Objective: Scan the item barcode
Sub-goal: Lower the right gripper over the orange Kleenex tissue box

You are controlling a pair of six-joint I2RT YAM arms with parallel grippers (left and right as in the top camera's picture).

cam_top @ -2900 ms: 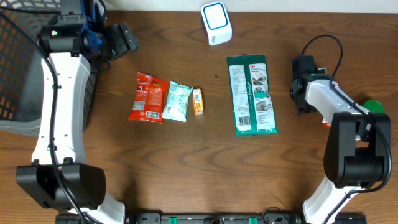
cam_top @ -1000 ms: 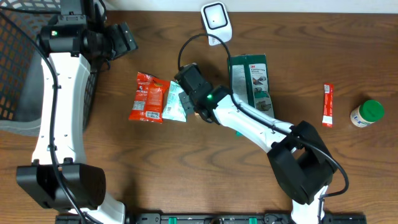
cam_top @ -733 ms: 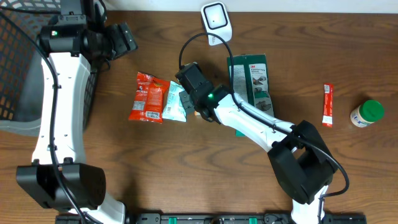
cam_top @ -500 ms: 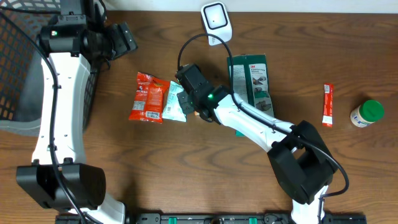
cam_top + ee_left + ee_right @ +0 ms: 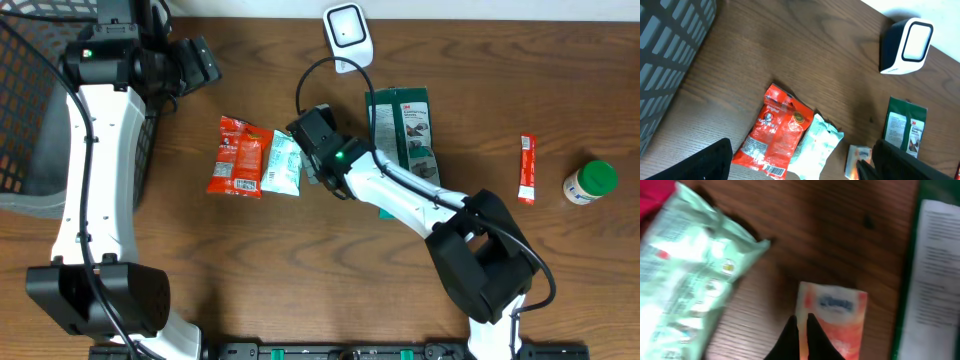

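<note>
A small orange-and-white packet (image 5: pixel 832 317) lies on the brown table between a mint-green packet (image 5: pixel 687 275) and a long green pack (image 5: pixel 935 275). My right gripper (image 5: pixel 802 321) is shut on the orange packet's left edge, a thin strip of it showing between the black fingertips. In the overhead view the right gripper (image 5: pixel 318 165) covers that packet. The white scanner (image 5: pixel 346 35) stands at the table's back edge. My left gripper (image 5: pixel 195 62) hangs open, high at the back left, with nothing between its fingers (image 5: pixel 705 162).
A red snack packet (image 5: pixel 238 156) lies left of the mint-green packet (image 5: pixel 285 163). The long green pack (image 5: pixel 405 140) lies under the right arm. A red stick (image 5: pixel 526 168) and a green-lidded jar (image 5: pixel 590 182) sit at the right. A dark basket (image 5: pixel 30 110) stands at the left.
The right arm swung from the table's right side to the middle. Over the last second its jaws closed on the orange packet and it shifted slightly right. The left arm stayed still.
</note>
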